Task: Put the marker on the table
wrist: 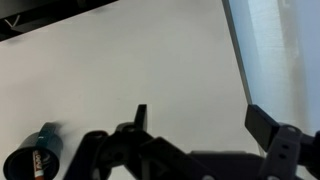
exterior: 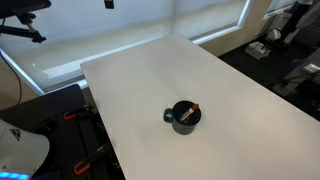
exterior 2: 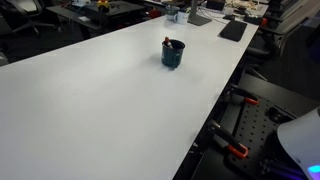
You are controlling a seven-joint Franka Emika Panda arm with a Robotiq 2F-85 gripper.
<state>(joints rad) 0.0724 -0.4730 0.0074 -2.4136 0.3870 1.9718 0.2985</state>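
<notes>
- Wrist view: gripper jaws spread wide, nothing between them; bare table below, mug off at lower left.
- In an exterior view, marker sits in the mug, well off every edge.
- In an exterior view, mug has open white table all round.

The mug stands alone out on the table, with bare white top open on every side of it, so I can pass all round and above. The marker pokes over its rim opposite the handle. Clamps sit just off the table edge, well away from the mug.
</notes>
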